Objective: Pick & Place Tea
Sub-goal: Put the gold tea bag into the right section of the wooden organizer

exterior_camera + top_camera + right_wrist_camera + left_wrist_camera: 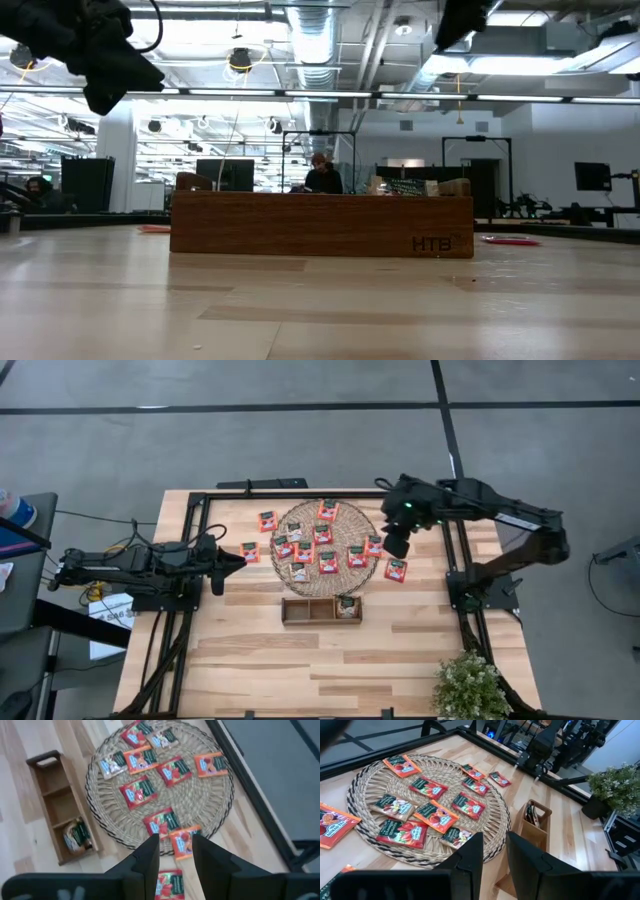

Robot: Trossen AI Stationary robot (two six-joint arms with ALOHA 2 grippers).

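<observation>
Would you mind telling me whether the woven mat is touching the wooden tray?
Apart: the high view shows bare table between the woven mat and the wooden tray.

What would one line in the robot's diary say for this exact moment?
left gripper: open, empty, beside mat | right gripper: open, empty, above mat edge | tea sachets: mostly on mat | tray: sachets in end compartment

left gripper: fingers parted, empty | right gripper: fingers parted, empty

Woven mat, wooden tray, plant
</observation>
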